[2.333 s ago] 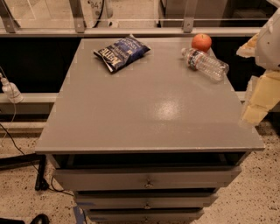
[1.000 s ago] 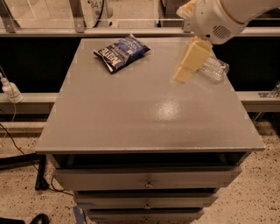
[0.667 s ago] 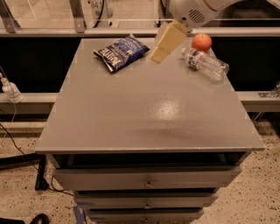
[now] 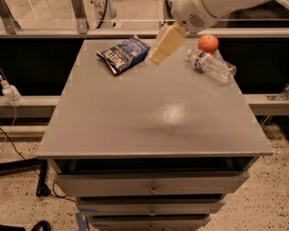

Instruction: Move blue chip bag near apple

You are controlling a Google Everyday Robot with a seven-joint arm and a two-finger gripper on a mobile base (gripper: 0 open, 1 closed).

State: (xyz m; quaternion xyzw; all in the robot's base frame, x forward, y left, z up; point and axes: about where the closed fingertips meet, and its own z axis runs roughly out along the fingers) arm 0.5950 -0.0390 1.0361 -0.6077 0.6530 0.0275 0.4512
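The top edge cuts off the arm [image 4: 198, 13] above the gripper [image 4: 159, 52], just beside the blue chip bag [image 4: 123, 54].

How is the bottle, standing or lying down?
Lying down: the bottle rests on its side by the apple. The gripper hangs beside the bag.

White lettering, not readable, on the blue chip bag [image 4: 122, 54] just beside the pincer [image 4: 158, 55]

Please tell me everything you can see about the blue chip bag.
The chip bag is small, dark blue with white lettering and black ends, and looks like crinkly foil. It lies flat, turned diagonally, at the back left of the grey table. The hand hangs close to its right edge, apparently not touching it.
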